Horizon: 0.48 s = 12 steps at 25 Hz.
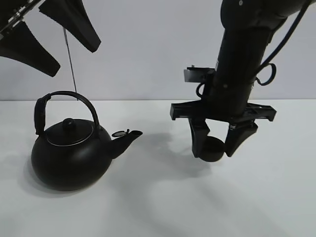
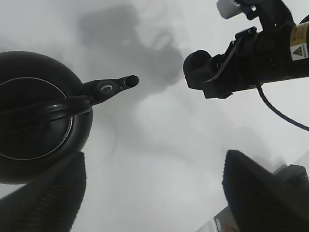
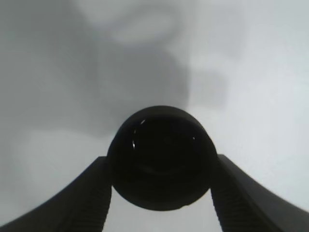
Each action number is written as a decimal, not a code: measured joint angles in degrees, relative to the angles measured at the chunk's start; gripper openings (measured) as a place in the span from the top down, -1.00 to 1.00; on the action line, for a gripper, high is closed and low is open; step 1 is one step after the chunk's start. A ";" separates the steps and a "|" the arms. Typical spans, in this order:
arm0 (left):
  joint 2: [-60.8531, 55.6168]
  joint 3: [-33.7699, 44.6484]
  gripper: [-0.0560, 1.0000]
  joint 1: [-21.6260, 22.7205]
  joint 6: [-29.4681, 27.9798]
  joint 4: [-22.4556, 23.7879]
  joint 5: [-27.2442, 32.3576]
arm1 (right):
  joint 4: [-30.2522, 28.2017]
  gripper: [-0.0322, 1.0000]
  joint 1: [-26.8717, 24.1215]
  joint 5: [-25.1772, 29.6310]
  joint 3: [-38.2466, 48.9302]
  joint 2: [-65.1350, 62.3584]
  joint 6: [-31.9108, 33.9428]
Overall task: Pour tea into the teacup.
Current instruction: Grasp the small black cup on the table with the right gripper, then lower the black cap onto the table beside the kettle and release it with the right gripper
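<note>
Grasping the teacup [image 3: 161, 162], the right hand [image 1: 216, 148] bares its hollow only in the wrist view; the left hand [image 1: 73, 57] gapes.

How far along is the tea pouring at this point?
Done: the right gripper is shut on the teacup. In hand: that cup is held out in front of the spout of the kettle. Left: the open left gripper hangs above the kettle, its handle untouched, so gripping, lifting and pouring are not yet done.

Lab-like: bare white table [image 1: 163, 212], blank wall [image 1: 148, 54]
</note>
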 joint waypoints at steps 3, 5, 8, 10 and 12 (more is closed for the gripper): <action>0.00 0.00 -0.17 0.00 0.00 0.00 -0.05 | 0.14 0.15 1.58 1.08 -3.65 0.00 -0.05; 0.00 0.00 -0.17 0.00 0.00 0.00 -0.05 | 0.14 0.15 3.17 1.32 -6.18 0.00 -0.05; 0.00 0.00 -0.17 0.00 0.00 0.00 -0.05 | 0.18 0.15 5.76 1.16 -9.13 0.33 -0.05; 0.00 0.00 -0.17 0.00 0.00 0.00 -0.05 | 0.24 0.15 7.13 1.16 -10.17 0.89 0.14; 0.00 0.00 -0.17 0.00 0.00 0.00 -0.05 | 0.29 0.15 8.05 0.97 -10.45 1.62 0.83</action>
